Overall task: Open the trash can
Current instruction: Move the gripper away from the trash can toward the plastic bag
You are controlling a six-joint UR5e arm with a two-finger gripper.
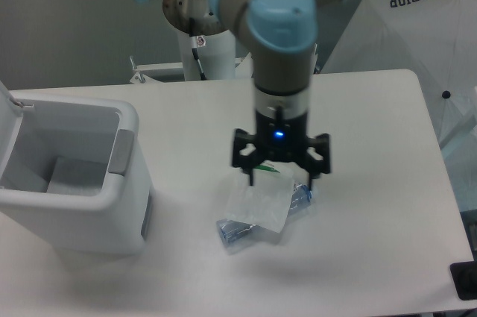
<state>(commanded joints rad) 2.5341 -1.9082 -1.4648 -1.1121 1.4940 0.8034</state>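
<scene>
Hovering mid-table, the gripper (280, 177) has its fingers spread wide, empty, directly above a clear bag (258, 203) with a bottle (242, 229) under it. We note the trash can (74, 183) at the table's (373, 257) left edge, lid up, interior exposed.

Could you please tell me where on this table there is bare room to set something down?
The right part of the table, between the gripper and the table's right edge, is bare, as is the front strip below the clear plastic bag. The back strip behind the open trash can looks free too. It is crowded mid-table, where the open gripper hangs over the bag and a bottle.
</scene>
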